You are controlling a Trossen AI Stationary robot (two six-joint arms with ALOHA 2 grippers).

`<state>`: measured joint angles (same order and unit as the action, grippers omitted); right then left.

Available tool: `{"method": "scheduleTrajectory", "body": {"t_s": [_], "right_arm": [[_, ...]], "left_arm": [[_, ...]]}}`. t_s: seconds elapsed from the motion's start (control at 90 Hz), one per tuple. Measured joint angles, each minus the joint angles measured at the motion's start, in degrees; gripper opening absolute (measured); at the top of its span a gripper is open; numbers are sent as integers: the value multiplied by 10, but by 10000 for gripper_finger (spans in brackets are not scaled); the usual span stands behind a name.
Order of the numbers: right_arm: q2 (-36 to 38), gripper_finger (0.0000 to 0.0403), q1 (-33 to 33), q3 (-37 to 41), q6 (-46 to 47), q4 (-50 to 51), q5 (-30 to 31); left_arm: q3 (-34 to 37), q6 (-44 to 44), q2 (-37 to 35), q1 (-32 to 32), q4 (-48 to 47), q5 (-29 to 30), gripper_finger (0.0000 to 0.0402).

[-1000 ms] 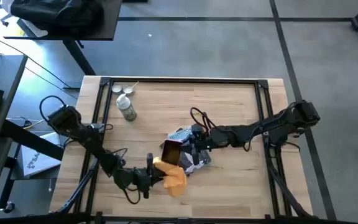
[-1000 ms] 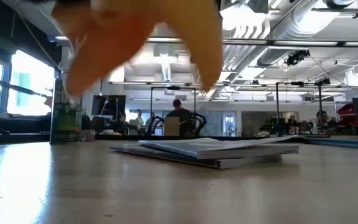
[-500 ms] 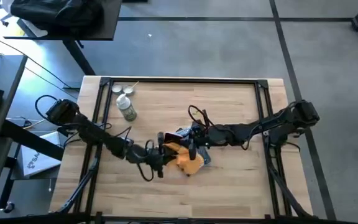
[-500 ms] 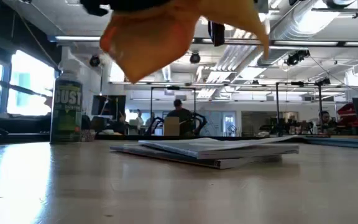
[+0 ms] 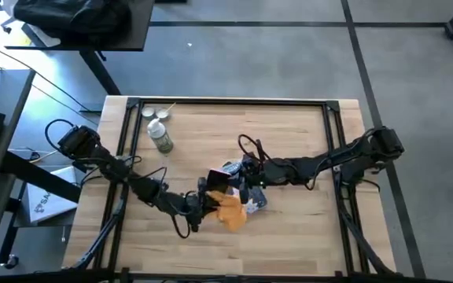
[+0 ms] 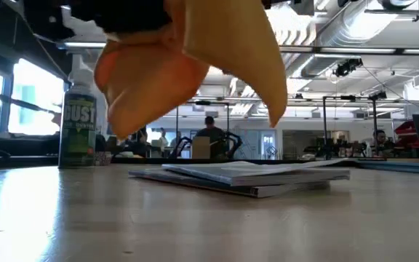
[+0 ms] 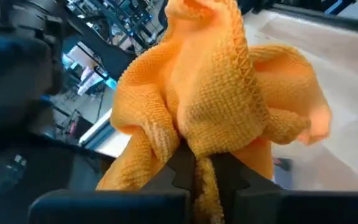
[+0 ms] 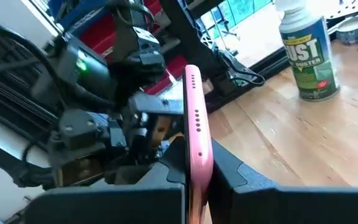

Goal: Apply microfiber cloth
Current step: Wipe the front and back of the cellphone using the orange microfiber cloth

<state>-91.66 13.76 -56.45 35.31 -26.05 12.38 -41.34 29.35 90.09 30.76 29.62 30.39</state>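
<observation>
Left end effector [image 5: 204, 203] sits near mid-tabletop, toward the front edge, clamped on the soft bright orange-yellow microfiber cloth [image 5: 230, 209]. In the left wrist view the two dark fingers [image 7: 182, 171] pinch a gathered fold of the cloth [image 7: 210, 106], and the rest of the weave bunches loosely above them.

Low view — the cloth [image 6: 195, 65] hangs in the air, clear of the light wooden tabletop [image 6: 209, 218], with its lower corners above a flat stack of printed packets [image 6: 242, 178] lying on the wood.

Right end effector [image 5: 241, 189] is just beside the cloth, closed on a thin pink-edged phone [image 8: 196, 140] held on its edge between the fingers. From above, the phone [image 5: 217, 182] stands between the two end effectors, touching or nearly touching the cloth; which one cannot be told.

Blue-grey printed packet [image 5: 252, 196] lies on the tabletop [image 5: 289, 149] under the right end effector.

A green-labelled duster spray can [image 5: 160, 137] lies near the far left corner — well apart from the cloth; the same can [image 8: 307, 53] stands out in the right wrist view.
</observation>
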Motion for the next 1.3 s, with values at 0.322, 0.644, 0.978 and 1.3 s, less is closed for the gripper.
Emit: {"method": "scheduleTrajectory", "body": {"t_s": [0.322, 0.644, 0.978, 1.3], "right_arm": [[2, 0, 2, -2, 7, -7, -23], [2, 0, 0, -2, 7, 36, -13], [1, 0, -2, 0, -6, 24, 1], [1, 0, -2, 0, -3, 14, -6]], "left_arm": [[12, -65, 41, 66, -2, 100, 0], [9, -32, -37, 78, -14, 140, 0], [8, 68, -56, 32, -87, 183, 0], [8, 65, -103, 55, -138, 228, 0]]}}
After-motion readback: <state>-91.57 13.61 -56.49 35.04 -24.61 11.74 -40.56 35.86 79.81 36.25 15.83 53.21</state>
